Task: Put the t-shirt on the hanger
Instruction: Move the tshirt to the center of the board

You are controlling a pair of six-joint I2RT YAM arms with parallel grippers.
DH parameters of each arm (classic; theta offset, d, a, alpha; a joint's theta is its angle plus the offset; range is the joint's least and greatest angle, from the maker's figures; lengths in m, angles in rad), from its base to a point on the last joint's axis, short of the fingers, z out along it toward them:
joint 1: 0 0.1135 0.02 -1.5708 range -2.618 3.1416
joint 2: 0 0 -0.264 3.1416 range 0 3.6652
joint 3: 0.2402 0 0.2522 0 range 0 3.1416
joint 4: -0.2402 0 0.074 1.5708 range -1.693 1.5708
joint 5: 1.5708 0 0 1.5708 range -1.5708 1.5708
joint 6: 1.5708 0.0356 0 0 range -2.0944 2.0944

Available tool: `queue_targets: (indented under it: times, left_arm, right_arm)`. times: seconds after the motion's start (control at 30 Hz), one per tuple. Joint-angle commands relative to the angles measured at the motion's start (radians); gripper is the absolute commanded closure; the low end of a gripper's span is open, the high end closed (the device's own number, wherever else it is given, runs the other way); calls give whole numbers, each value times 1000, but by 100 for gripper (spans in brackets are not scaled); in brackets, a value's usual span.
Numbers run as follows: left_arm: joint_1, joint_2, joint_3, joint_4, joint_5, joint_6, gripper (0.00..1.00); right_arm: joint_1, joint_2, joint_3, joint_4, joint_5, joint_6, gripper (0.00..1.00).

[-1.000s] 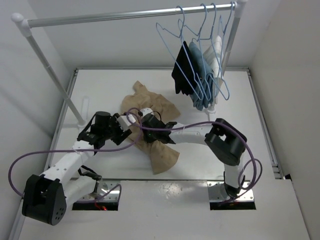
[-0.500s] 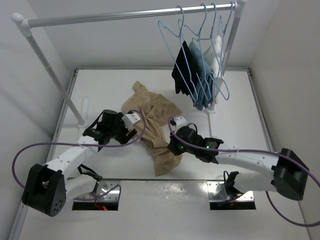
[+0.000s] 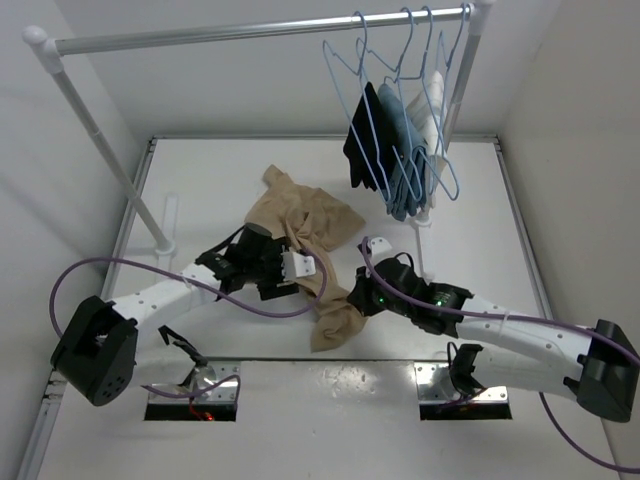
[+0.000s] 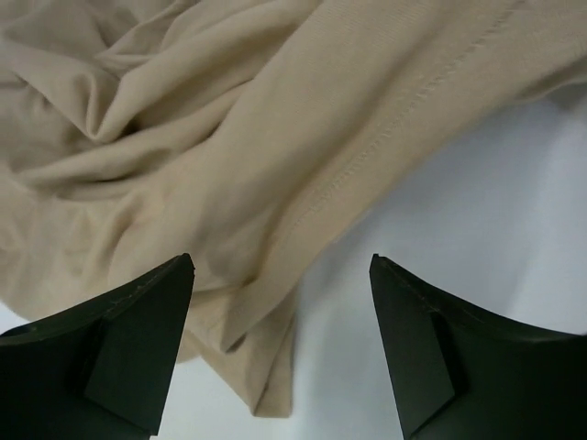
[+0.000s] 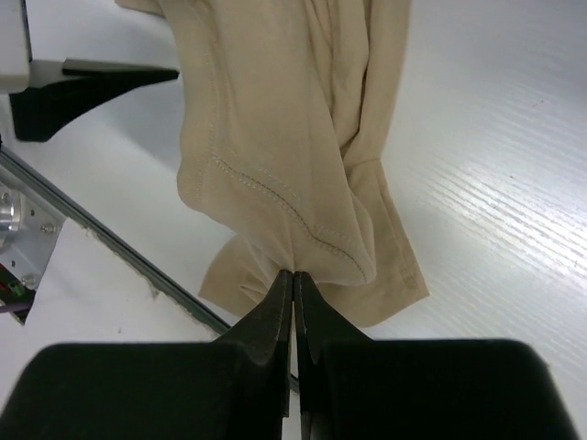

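While readying the t-shirt (image 3: 300, 215) for the hanger (image 3: 333, 66), treat the cloth as limp and bunched. Lies rumpled in a long heap mid-table, running from the far left down to the near edge, well apart from the rail (image 3: 200, 33) and its hangers at the far right. Pinched at the near hem by the right gripper (image 5: 292, 275), clenched tight on a gathered fold just short of the stitching. Hovering over the left side of the same heap, the left gripper (image 4: 282, 264): released, spread wide, nothing held, with a seamed edge and bare table (image 4: 477, 229) showing in the gap.

Likely the step in hand: taking a second hold so as to spread the cloth. Lower the left jaws squarely over the seam, catching one layer rather than a wad. Close only once cloth sits between both pads. Hold the right pinch firm, then draw apart gently. Find the neck opening before lifting; cannot make it out here.
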State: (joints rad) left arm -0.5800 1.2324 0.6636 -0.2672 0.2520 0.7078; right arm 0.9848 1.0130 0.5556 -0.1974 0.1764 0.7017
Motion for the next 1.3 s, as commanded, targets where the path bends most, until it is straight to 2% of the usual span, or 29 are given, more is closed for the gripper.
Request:
queue_targets:
  times: [0.0, 0.07, 0.1, 0.13, 0.17, 0.2, 0.23, 0.33, 0.47, 0.6, 0.63, 0.67, 0.7, 0.77, 0.8, 0.83, 0.87, 0.93, 1.07, 1.13, 1.27]
  left_arm:
    - [-11, 13, -11, 130, -69, 64, 17]
    - [-11, 24, -36, 157, -92, 91, 24]
    - [-11, 24, -36, 170, -115, 91, 32]
    - [-11, 24, -36, 180, -125, 102, 55]
    - [-11, 24, -36, 180, -134, 93, 67]
    - [-11, 24, -24, 180, -144, 81, 74]
    - [-11, 24, -13, 159, -145, 81, 77]
    - [14, 24, -1, 128, -115, 93, 100]
    - [14, 3, -25, 102, -91, 79, 100]
    - [38, 2, 46, 37, -66, -2, 100]
    - [39, 2, 72, -4, -42, -23, 100]
    - [55, 2, 132, -30, -30, -43, 100]
    - [55, 2, 158, -55, -30, -59, 100]
    - [43, 2, 203, -110, -75, -82, 100]
    - [34, 2, 235, -122, -92, -108, 100]
    - [34, 2, 246, -133, -92, -123, 100]
    - [34, 2, 255, -148, -117, -140, 100]
    - [34, 2, 266, -159, -129, -168, 100]
    - [34, -16, 239, -159, -148, -180, 100]
    - [43, -16, 225, -159, -148, -191, 100]
    - [52, -36, 186, -159, -188, -191, 100]
  right_arm:
    - [3, -10, 10, -19, 12, 15, 100]
    - [3, -21, 10, -19, 12, 15, 100]
    - [3, -31, 10, -19, 12, 15, 100]
    - [3, -42, 10, -19, 12, 15, 100]
    - [3, -42, 10, -19, 12, 15, 100]
    - [3, -51, 10, -19, 12, 15, 100]
    - [3, -51, 10, -30, 12, 15, 100]
    - [3, -60, 0, -39, 21, 15, 100]
    - [-6, -82, -11, -60, 31, 15, 100]
    - [-6, -93, -2, -118, 52, 15, 100]
    - [-6, -93, 9, -135, 66, 15, 95]
    - [-6, -93, 9, -176, 92, 15, 83]
    - [-6, -80, 27, -201, 103, 6, 61]
    - [6, -56, 84, -246, 127, -33, 33]
    - [6, -44, 107, -288, 127, -45, 25]
    - [6, -33, 157, -306, 136, -83, 22]
    - [6, -4, 183, -319, 121, -109, 7]
    - [6, 39, 268, -356, 94, -190, 4]
    - [49, 157, 391, -390, -58, -318, 4]
    - [75, 182, 440, -369, -116, -355, 5]
    - [103, 205, 504, -307, -330, -378, 10]
